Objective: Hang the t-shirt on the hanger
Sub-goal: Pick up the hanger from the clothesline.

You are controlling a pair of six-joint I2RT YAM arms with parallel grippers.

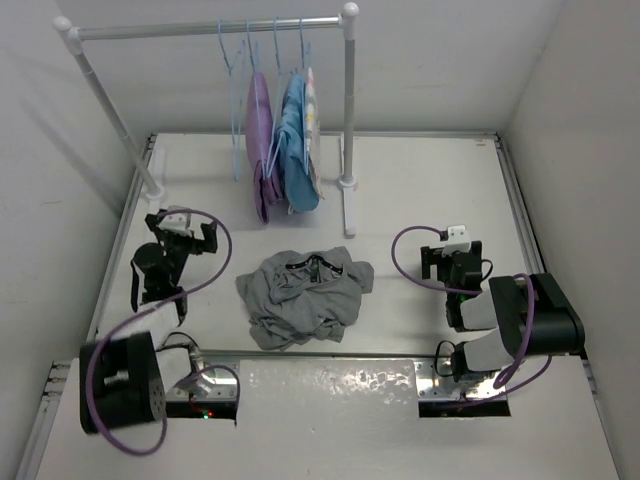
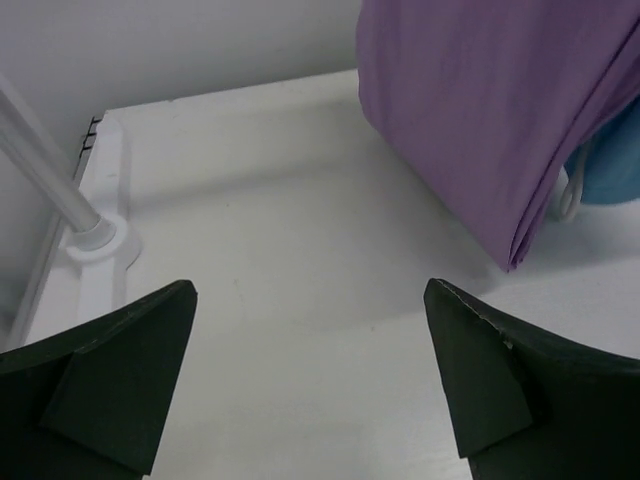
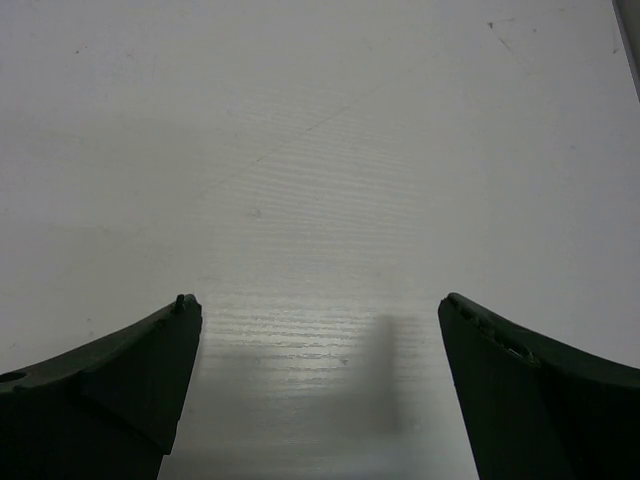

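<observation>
The grey t-shirt [image 1: 305,295] lies crumpled on the white table, midway between the arms. The bare light-blue hanger [image 1: 233,110] hangs leftmost on the rack rail, edge-on to the top view, beside hangers bearing a purple garment [image 1: 262,150], a blue one [image 1: 297,150] and a patterned white one [image 1: 312,115]. My left gripper [image 1: 183,227] is open and empty, left of the shirt and facing the rack; in the left wrist view [image 2: 310,380] only bare table lies between its fingers. My right gripper [image 1: 452,252] is open and empty, right of the shirt, over bare table [image 3: 320,380].
The white rack has a left post foot [image 2: 95,235] and a right post [image 1: 348,120] standing on the table behind the shirt. The purple garment [image 2: 480,110] hangs close ahead and right of my left gripper, with blue cloth [image 2: 610,165] behind it. White walls enclose the table.
</observation>
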